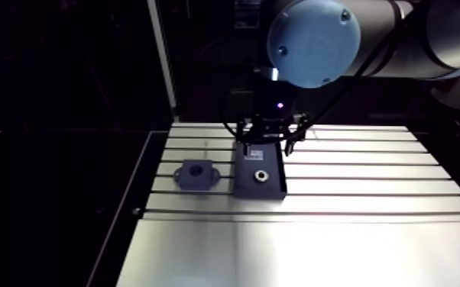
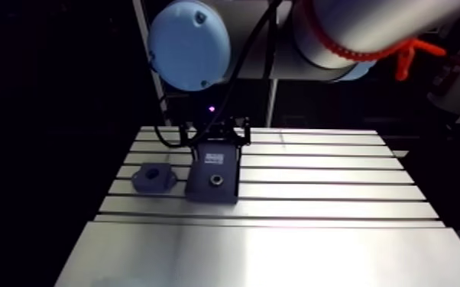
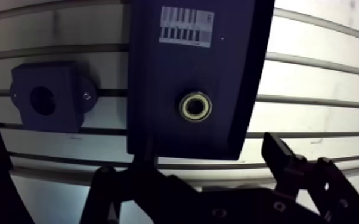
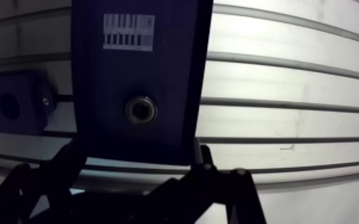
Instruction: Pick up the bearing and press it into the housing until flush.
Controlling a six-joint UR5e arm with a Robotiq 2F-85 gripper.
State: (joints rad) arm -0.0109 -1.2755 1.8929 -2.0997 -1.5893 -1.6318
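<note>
1. Caught at the approach step of the pick, before any grasp of the bearing [image 3: 195, 106].
2. Poised above a dark tray [image 3: 158, 77] with the tool [image 1: 267, 143], fingers [image 3: 280, 156] spread apart and clamped on nothing.
3. Lying at the middle of that tray, nearer than its barcode label [image 3: 186, 26] in the arm view: the bearing, a pale ring, untouched and ahead of the fingers in the wrist view.
4. Waiting just left of the tray on the slotted surface [image 3: 313, 77], clear of its edge: the housing [image 3: 46, 98], bore facing up and empty.
5. Called for next, by the look of it: centring over the ring, dropping straight down, then closing on its outer rim without nudging it askew.
6. Left after that: lifting, carrying left to the housing, lining up with the bore and pressing down until flush.
</note>
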